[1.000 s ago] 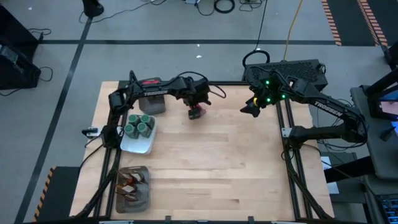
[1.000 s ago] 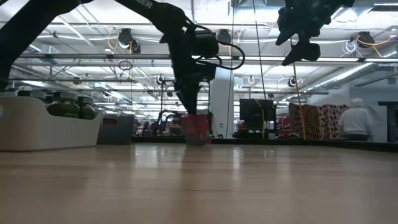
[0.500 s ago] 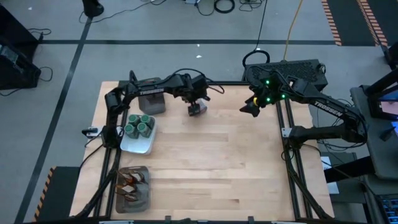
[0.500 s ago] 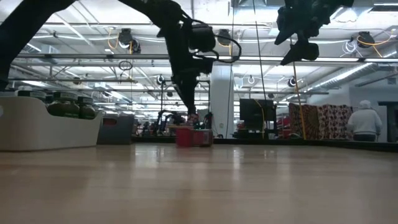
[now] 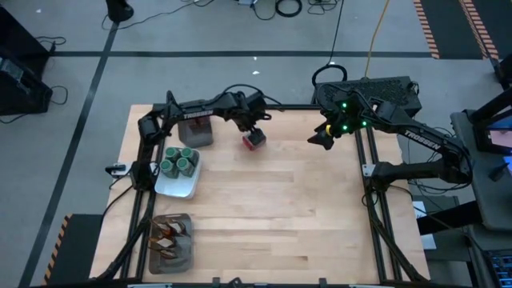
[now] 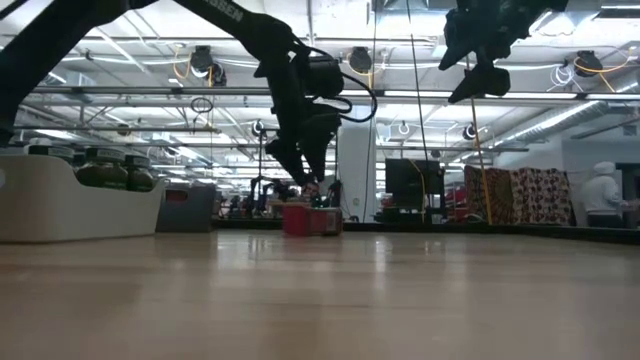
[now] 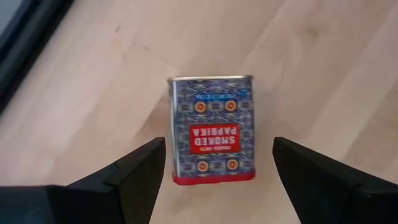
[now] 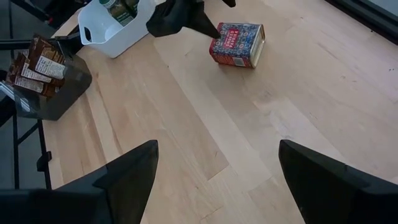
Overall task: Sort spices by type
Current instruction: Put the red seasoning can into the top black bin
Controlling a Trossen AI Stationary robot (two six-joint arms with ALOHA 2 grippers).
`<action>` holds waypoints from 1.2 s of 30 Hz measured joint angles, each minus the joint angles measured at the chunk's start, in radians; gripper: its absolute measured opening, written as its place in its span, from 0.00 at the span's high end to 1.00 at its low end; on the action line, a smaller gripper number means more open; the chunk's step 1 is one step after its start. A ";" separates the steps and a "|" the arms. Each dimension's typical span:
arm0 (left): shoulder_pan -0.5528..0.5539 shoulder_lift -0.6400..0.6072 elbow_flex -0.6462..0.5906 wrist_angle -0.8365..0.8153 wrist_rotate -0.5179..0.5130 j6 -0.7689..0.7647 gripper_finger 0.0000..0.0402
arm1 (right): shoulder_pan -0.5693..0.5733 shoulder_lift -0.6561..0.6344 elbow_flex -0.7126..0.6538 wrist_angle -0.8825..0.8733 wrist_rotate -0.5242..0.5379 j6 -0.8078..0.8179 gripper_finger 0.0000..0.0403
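Note:
A red paprika tin (image 7: 211,130) lies on its side on the wooden table near the far edge, also seen in the high view (image 5: 255,140) and the right wrist view (image 8: 237,43). My left gripper (image 7: 217,149) hovers open just above it (image 6: 300,185), one finger to each side, touching nothing. My right gripper (image 8: 217,174) stands open, raised over the far right of the table (image 5: 320,140). Green-lidded jars (image 5: 179,162) stand in a white dish (image 5: 178,186). Brown sachets (image 5: 170,234) lie in a grey mesh tray (image 5: 152,258).
Another grey mesh tray (image 5: 198,134) sits at the far left, partly under the left arm. The dish and the sachet tray line the table's left side. A black frame (image 5: 372,200) edges the right side. A person (image 6: 608,195) walks in the room beyond.
The red tin, standing tilted under my left gripper a second ago, has tipped over and now lies on its side on the table. My left gripper has rolled about its own axis above the tin.

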 joint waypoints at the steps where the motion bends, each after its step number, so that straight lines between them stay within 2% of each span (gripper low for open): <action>1: -0.001 0.000 0.000 0.002 0.000 -0.004 0.26 | 0.000 0.000 0.000 0.000 0.000 0.000 0.22; 16: -0.029 0.000 0.000 0.032 -0.042 0.023 0.26 | 0.000 0.000 0.000 0.000 0.000 -0.004 0.22; 23: -0.033 0.000 0.000 0.032 -0.054 -0.063 0.24 | 0.000 0.000 0.000 0.000 0.000 -0.002 0.22; 36: -0.010 0.000 0.000 0.027 -0.078 -0.059 0.02 | 0.000 0.000 0.000 0.001 0.004 0.007 0.22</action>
